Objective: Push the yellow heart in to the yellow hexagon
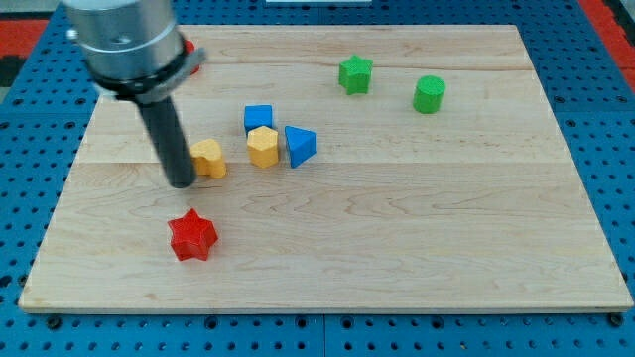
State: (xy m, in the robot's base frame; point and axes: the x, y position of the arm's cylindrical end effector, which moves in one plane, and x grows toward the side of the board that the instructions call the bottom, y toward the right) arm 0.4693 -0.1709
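Our tip [183, 182] touches the yellow heart [208, 158] on its left; we carry no claw, holding nothing. The yellow hexagon [262, 147] sits just right, gap unclosed.

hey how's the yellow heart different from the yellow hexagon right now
The yellow heart has a notched, lobed outline; the yellow hexagon is flat-sided. The heart lies further toward the view's left, with my tip right against its left side; the hexagon is away from the tip. The hexagon sits close among the blue cube and blue triangle; the heart sits apart from them. Both are the same yellow.
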